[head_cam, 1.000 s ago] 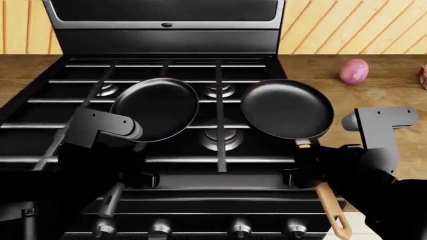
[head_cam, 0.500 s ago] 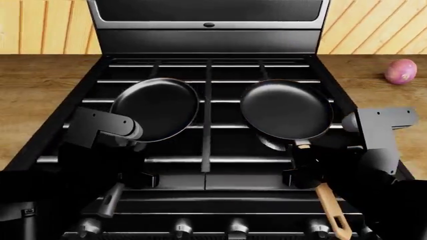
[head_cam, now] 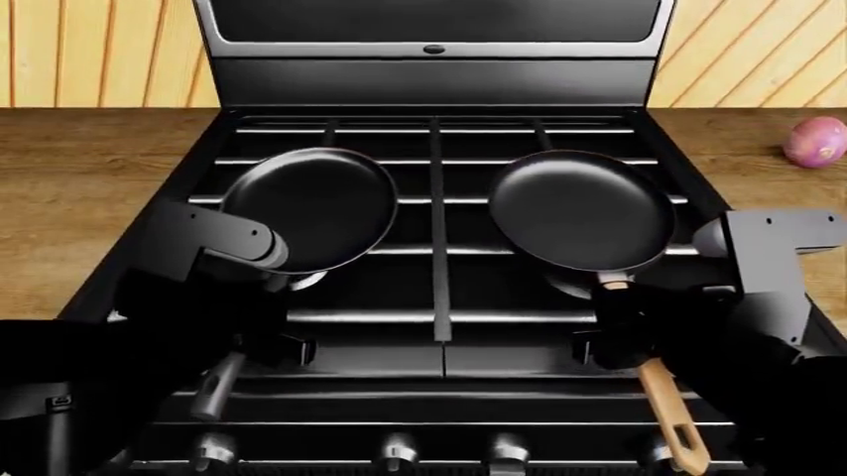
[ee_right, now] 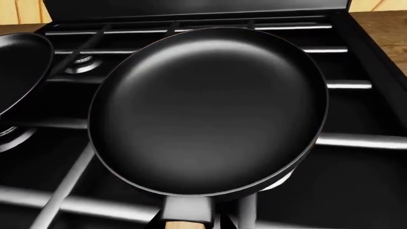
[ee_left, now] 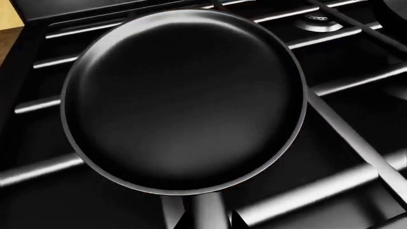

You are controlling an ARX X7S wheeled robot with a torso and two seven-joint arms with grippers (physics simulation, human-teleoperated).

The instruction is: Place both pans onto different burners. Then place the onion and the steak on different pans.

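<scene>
Round shallow black frying pan with dark grey metal handle [head_cam: 309, 208] sits over the left half of the black gas stove [head_cam: 437, 288], its handle running toward the near edge. Whether its base rests on the black metal grates [head_cam: 437, 253] or hangs just above them, cannot tell. Left gripper [head_cam: 272, 347] is on this handle; the jaws are lost in dark geometry, so how far apart they stand is not readable, though in the left wrist view the handle [ee_left: 207, 212] runs between two dark parts at the picture's edge.

Second round black frying pan, with long light wooden handle [head_cam: 582, 213], sits over the right half of the stove, well apart from the first pan across the centre grate bar. A silver-ringed burner [head_cam: 566, 286] shows just under its near rim. Right gripper [head_cam: 612, 342] is at the wooden handle [head_cam: 662, 402] near the pan's joint; jaw opening cannot be made out.

Small rounded pinkish-purple onion [head_cam: 814, 141] lies on the wooden worktop [head_cam: 93, 169] at far right, beyond the stove's right edge, clear of both pans.
</scene>
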